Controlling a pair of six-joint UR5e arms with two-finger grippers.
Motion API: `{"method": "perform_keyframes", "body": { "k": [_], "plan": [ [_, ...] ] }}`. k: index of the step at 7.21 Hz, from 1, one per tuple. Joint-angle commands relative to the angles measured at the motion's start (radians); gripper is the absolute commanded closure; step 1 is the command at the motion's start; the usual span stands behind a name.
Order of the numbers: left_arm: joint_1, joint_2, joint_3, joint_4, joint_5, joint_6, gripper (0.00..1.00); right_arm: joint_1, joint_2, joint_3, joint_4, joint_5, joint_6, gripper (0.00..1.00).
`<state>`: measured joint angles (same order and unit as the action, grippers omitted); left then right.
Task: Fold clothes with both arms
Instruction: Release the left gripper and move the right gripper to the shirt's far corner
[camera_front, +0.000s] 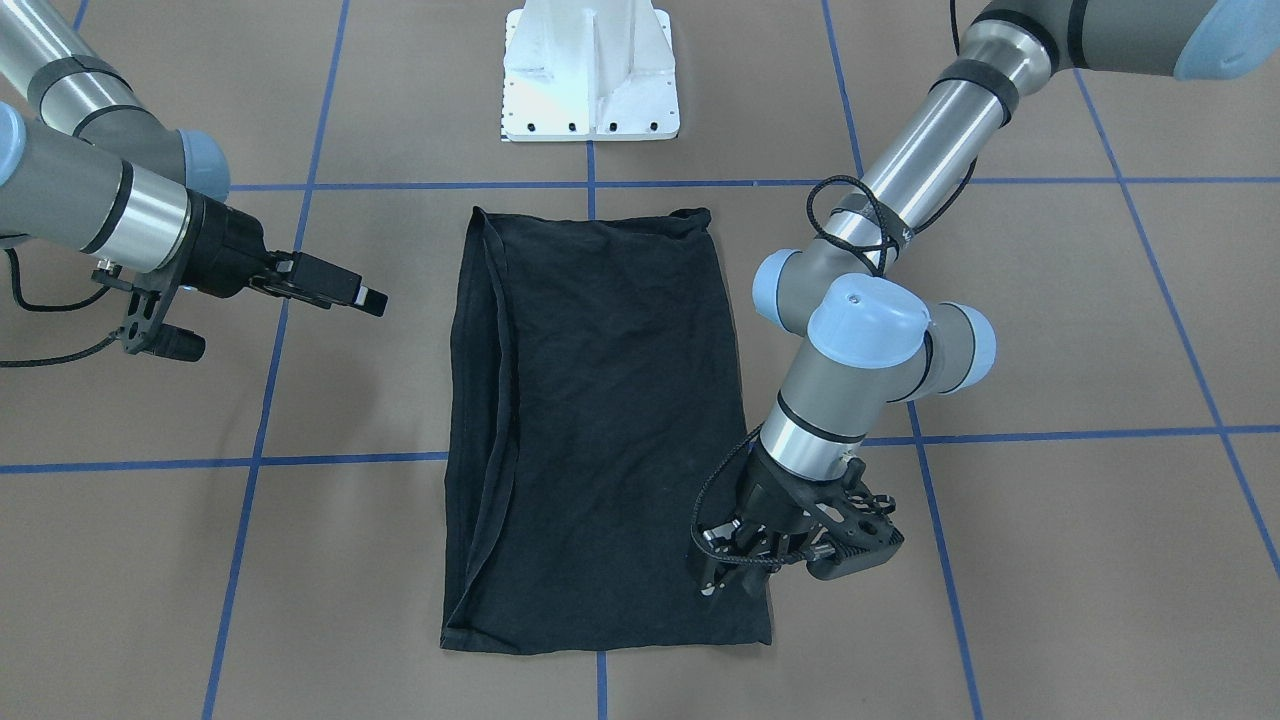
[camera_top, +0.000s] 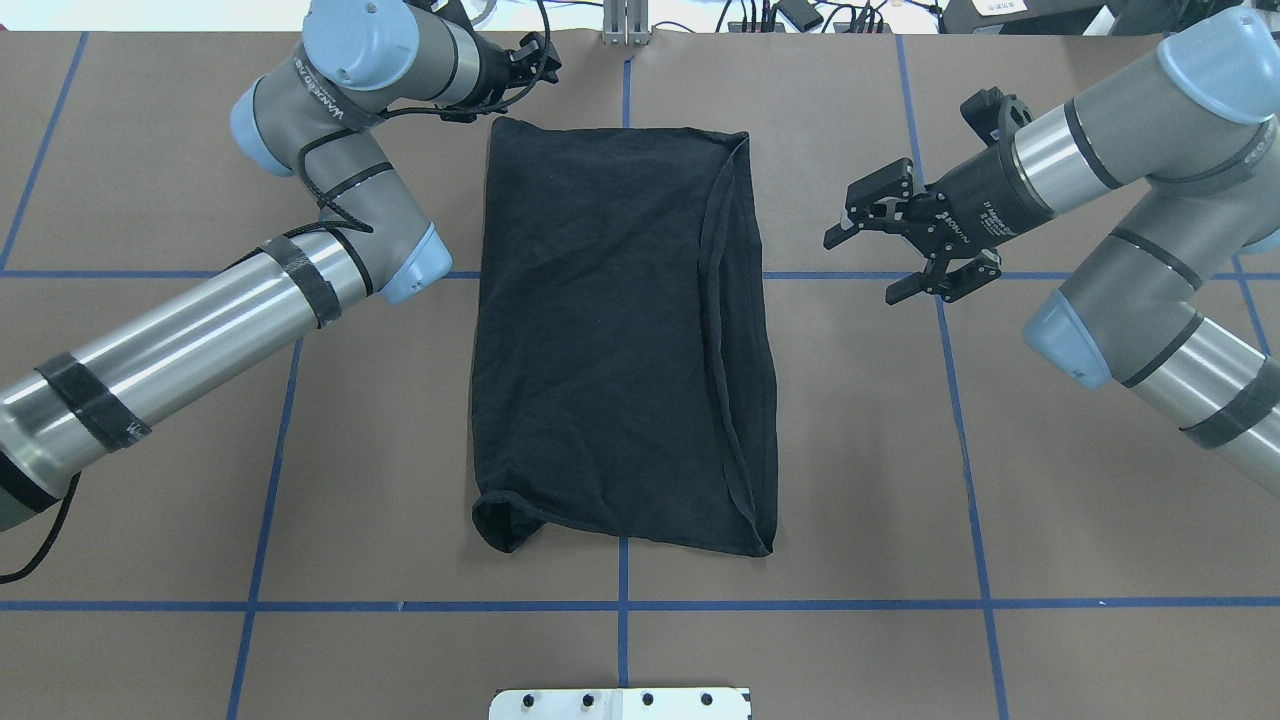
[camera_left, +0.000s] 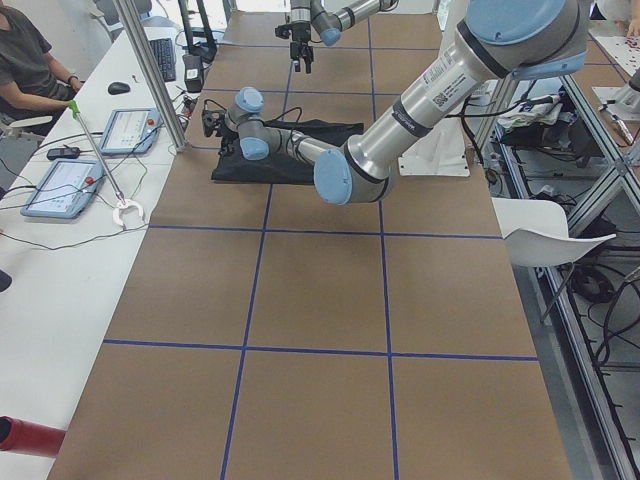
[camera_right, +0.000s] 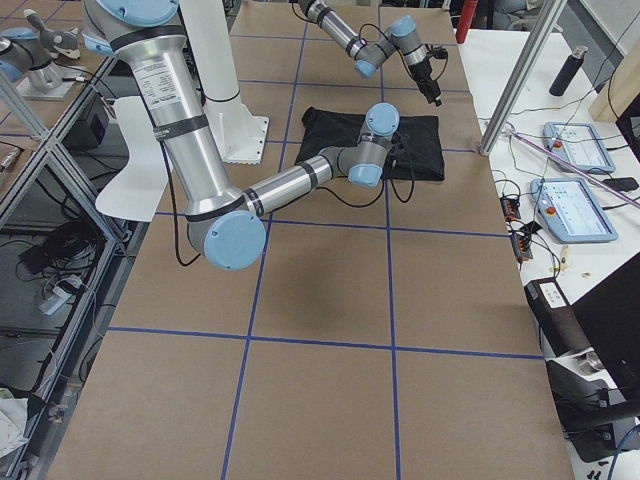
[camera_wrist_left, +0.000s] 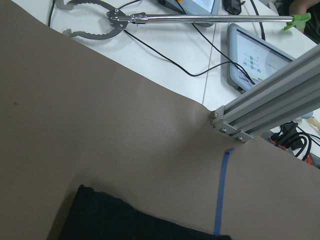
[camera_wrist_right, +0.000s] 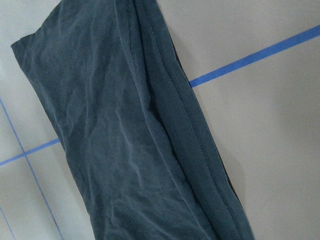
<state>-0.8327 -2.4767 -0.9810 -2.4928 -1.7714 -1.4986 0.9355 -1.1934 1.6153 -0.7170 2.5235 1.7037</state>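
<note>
Left claw (camera_front: 725, 578), tips indistinct over T-shirt (camera_front: 600, 400)

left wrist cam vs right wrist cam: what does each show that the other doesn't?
Left wrist only: past the table edge a grabber tool, a touchscreen pendant and an aluminium post. Right wrist only: the T-shirt's layered hemmed edges, close up. Both: black T-shirt, brown table, blue tape.
</note>
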Motion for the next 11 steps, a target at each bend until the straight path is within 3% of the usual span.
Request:
{"method": "perform_keyframes", "body": {
  "k": [1, 3, 5, 7, 9, 11],
  "plan": [
    [-0.002, 0.156, -0.199, 0.008, -0.06, 0.005, 0.0, -0.049, 0.006, 0.037, -0.007, -0.087, -0.007, 0.0],
    [-0.003, 0.313, -0.382, 0.009, -0.068, 0.009, 0.0, -0.053, 0.021, 0.043, -0.107, -0.181, -0.071, 0.0],
    [-0.003, 0.412, -0.482, 0.009, -0.068, 0.035, 0.0, -0.058, 0.104, 0.041, -0.401, -0.251, -0.339, 0.0],
    [-0.005, 0.432, -0.518, 0.009, -0.066, 0.038, 0.0, -0.116, 0.214, 0.008, -0.615, -0.384, -0.498, 0.0],
    [-0.005, 0.472, -0.589, 0.009, -0.065, 0.038, 0.0, -0.136, 0.372, -0.168, -0.665, -0.486, -0.545, 0.01],
    [-0.002, 0.486, -0.627, 0.008, -0.063, 0.04, 0.0, -0.135, 0.466, -0.343, -0.656, -0.512, -0.594, 0.01]
  ]
}}
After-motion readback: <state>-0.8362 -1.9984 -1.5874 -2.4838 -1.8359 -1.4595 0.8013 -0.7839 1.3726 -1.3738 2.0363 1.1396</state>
